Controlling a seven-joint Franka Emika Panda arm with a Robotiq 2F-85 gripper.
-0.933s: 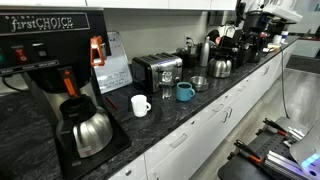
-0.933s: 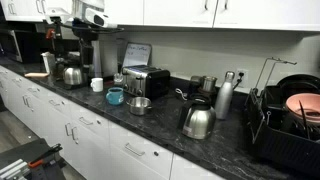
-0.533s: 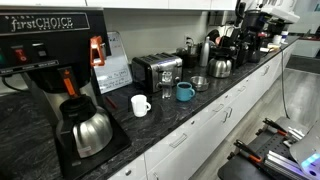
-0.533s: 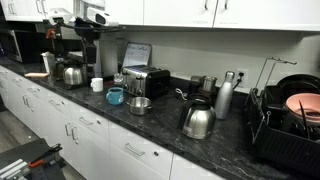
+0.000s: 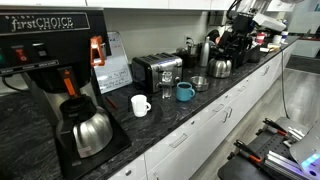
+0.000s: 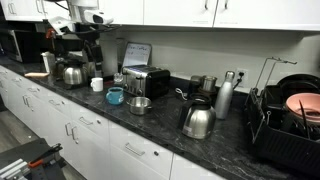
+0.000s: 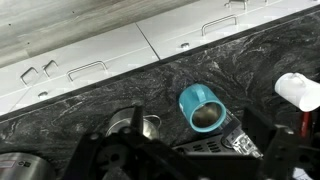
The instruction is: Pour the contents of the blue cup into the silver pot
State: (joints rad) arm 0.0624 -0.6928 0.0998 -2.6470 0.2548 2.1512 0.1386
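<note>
The blue cup (image 5: pixel 185 91) stands upright on the dark stone counter, with the low silver pot (image 5: pixel 200 83) close beside it. Both also show in an exterior view, the cup (image 6: pixel 115 97) and the pot (image 6: pixel 139 105). In the wrist view I look down from high up on the cup (image 7: pixel 200 107), whose inside looks dark. The pot (image 7: pixel 142 127) is partly hidden behind my gripper. My gripper (image 7: pixel 200 165) is open and empty, its dark fingers spread wide at the bottom edge, far above the counter. My arm (image 5: pixel 248 18) hangs up near the wall cabinets.
A white mug (image 5: pixel 141 105) stands near the cup, a toaster (image 5: pixel 157 69) behind it. A bulbous kettle (image 6: pixel 197 120) and steel carafe (image 6: pixel 225 97) stand further along. A coffee maker with a carafe (image 5: pixel 85 128) and a dish rack (image 6: pixel 290 125) occupy the counter ends.
My arm has swung along the counter towards the cup and pot. Nothing on the counter has moved.
</note>
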